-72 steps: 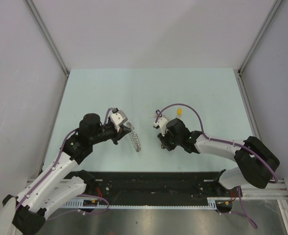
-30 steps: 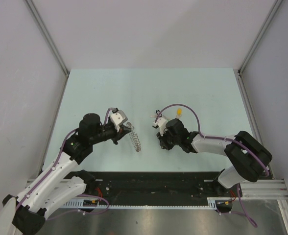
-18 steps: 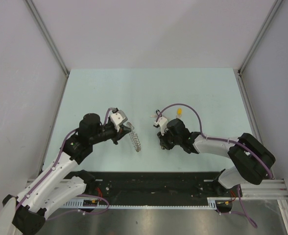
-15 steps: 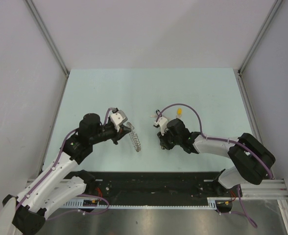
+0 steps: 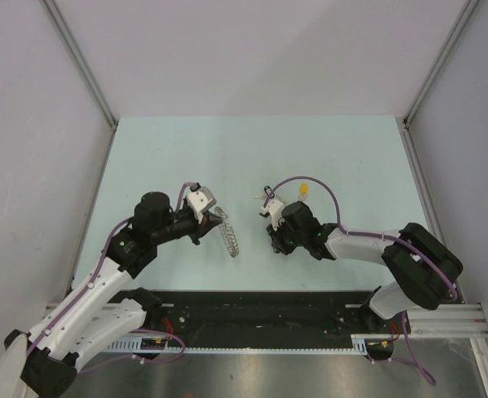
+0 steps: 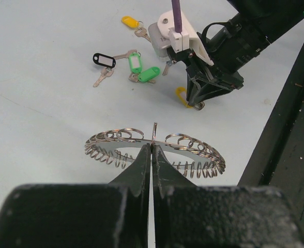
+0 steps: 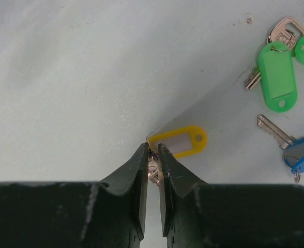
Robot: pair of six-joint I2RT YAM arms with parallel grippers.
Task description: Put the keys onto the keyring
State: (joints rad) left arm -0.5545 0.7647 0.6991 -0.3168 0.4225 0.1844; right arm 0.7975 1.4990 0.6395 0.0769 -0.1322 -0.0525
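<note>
My left gripper [image 6: 152, 148] is shut on the near rim of the keyring [image 6: 188, 144], a large silver ring of small coils, and holds it off the table; from above the keyring [image 5: 228, 234] hangs at the left gripper [image 5: 212, 219]. To its right, my right gripper [image 7: 153, 149] points down at the table, closing on the metal part of a yellow-tagged key [image 7: 180, 140], whose tag lies just past the tips. Loose keys lie nearby: green ones [image 7: 276, 75], a blue one [image 7: 301, 154], a black one [image 6: 104, 60] and another yellow one [image 6: 131, 21].
The right gripper [image 6: 199, 101] stands low on the table just beyond the keyring, its purple cable [image 6: 177, 14] rising above it. A black rail [image 5: 261, 308] runs along the table's near edge. Grey walls close in the table's left, right and back.
The right arm's elbow has shifted slightly. Both grippers stay where they were, the left with its hold, the right now closing on the key.
</note>
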